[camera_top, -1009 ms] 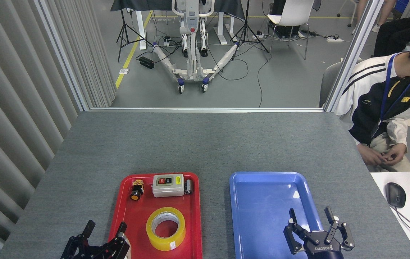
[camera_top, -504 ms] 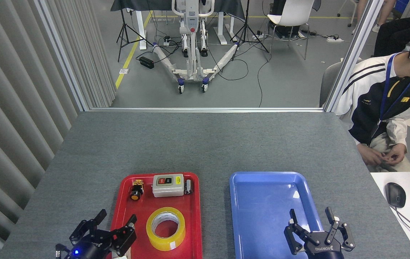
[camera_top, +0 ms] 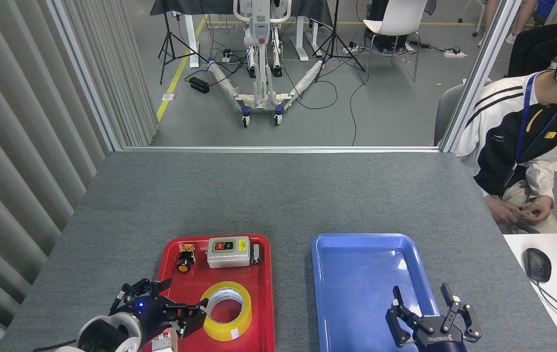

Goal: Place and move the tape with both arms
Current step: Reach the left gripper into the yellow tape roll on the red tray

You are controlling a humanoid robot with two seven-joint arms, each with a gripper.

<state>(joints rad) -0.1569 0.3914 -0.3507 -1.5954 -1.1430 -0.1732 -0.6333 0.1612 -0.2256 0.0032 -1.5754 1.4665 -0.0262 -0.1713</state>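
The tape, a yellow translucent roll with a white core, lies flat in the near half of the red tray. My left gripper comes in from the lower left with a blue light on its wrist. It is open, its fingers spread, and one fingertip is right at the roll's left rim. My right gripper hovers over the near right corner of the blue tray; it is open and holds nothing.
At the back of the red tray sit a grey switch box, an orange-capped button and a small metal part. A person sits at the right by a white desk with a mouse.
My left arm has come down and swung right over the red tray, bringing its open gripper up to the tape's left side. The right gripper has barely moved.
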